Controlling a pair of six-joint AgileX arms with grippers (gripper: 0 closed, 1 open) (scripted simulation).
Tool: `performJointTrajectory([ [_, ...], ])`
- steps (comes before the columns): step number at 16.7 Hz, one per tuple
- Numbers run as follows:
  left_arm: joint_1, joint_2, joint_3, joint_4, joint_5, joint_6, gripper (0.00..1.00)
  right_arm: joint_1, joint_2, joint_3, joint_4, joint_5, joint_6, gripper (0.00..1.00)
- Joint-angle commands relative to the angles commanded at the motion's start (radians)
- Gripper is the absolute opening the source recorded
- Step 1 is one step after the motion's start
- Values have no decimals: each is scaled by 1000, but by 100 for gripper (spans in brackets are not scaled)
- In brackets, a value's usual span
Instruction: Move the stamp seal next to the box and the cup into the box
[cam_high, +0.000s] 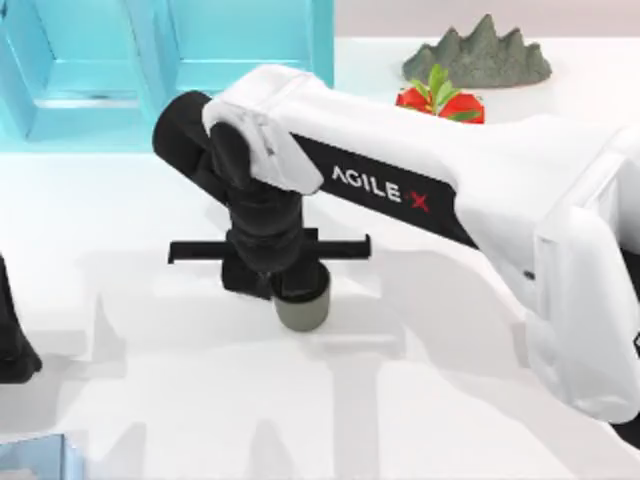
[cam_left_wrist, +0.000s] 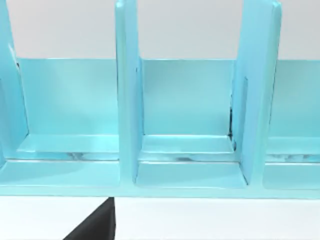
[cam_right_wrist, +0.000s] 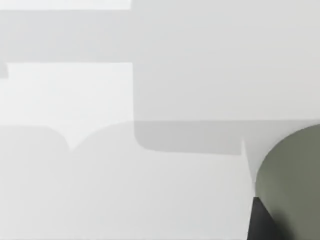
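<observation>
Cup (cam_high: 302, 310) first, from the top view: a small olive-grey round cup standing upright on the white table (cam_high: 430, 420), near the middle and a little toward the left; its axis runs straight up, so no side points anywhere in particular; the surface is plain and matte; its upper part is hidden under the right gripper (cam_high: 272, 285), which hangs directly over it; whether those fingers are clamped on the cup or spread cannot be told; the right arm (cam_high: 420, 190) reaches across from the right edge; the blue box (cam_high: 160, 60) lies at the far left, cut off by the frame; a red pot (cam_high: 440, 100) with green leaves and a grey rock (cam_high: 480, 55) sit at the far side; the left arm (cam_high: 12, 340) is parked at the left edge.

Left wrist view: the box (cam_left_wrist: 185, 115) with its upright dividers, standing on the table.

Right wrist view: the cup (cam_right_wrist: 292, 180) as a curved olive-grey wall, cut off at the frame edge.
</observation>
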Motion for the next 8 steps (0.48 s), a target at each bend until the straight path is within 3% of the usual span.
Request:
performJointTrajectory([
  [8,0,0,0,0,0,0,100,-10,-36,-25,-10,-2,-15,0],
])
